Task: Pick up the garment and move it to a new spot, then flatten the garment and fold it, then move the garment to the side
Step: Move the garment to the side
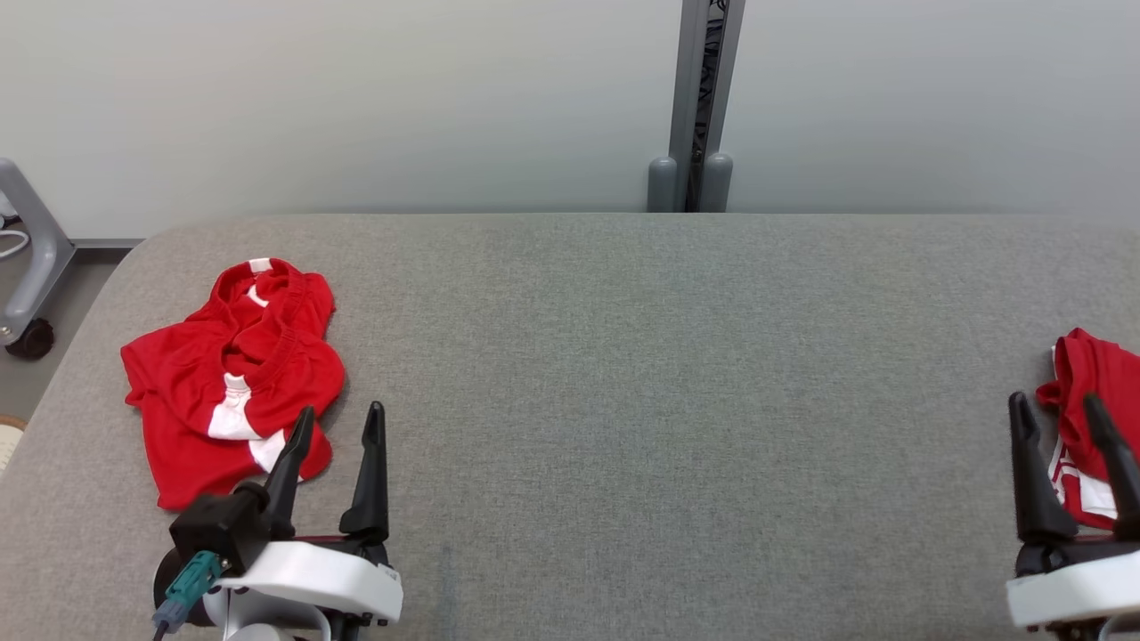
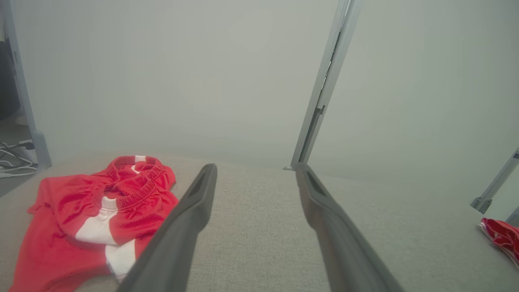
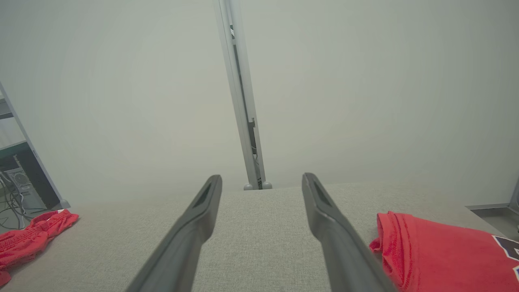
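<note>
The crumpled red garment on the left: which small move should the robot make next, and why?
Probably ease the left pincer forward and leftward onto the crumpled red garment. The pincer is open and empty, the cloth lies just to its left, and the garment is bunched, not yet picked up.

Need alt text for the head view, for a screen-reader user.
A crumpled red-and-white garment lies at the left of a grey table, just beyond the open left gripper. A second red garment sits at the right edge, partly behind the open right gripper.
</note>
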You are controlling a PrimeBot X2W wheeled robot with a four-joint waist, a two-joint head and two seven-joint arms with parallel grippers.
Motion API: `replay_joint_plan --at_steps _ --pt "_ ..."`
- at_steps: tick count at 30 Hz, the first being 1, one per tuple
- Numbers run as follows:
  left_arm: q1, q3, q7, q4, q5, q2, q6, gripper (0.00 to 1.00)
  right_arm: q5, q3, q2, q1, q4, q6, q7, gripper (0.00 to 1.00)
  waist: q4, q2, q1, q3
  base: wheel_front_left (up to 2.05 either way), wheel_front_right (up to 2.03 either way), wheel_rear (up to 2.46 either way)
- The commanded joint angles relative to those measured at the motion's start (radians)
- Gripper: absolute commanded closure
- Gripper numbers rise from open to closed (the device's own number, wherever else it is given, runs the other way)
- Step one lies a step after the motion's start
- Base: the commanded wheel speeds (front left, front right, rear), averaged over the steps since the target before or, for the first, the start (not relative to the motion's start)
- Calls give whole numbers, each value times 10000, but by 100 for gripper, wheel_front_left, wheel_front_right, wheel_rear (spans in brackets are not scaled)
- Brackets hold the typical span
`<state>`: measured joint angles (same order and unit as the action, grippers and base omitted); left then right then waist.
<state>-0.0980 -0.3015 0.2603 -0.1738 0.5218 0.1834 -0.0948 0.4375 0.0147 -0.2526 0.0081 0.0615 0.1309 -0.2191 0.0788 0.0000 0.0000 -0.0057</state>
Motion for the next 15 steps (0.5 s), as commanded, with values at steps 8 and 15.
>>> replay_joint_plan --at_steps 8,15 --pt "624 733 39 180 -514 -348 118 0 -370 -450 326 976 -722 -1 -108 0 -232 0 0 -60 0 0 0" --pt "1096 1159 40 246 -1070 -672 240 0 -518 -544 466 1325 -698 -1 -328 0 -356 0 0 -96 0 0 0"
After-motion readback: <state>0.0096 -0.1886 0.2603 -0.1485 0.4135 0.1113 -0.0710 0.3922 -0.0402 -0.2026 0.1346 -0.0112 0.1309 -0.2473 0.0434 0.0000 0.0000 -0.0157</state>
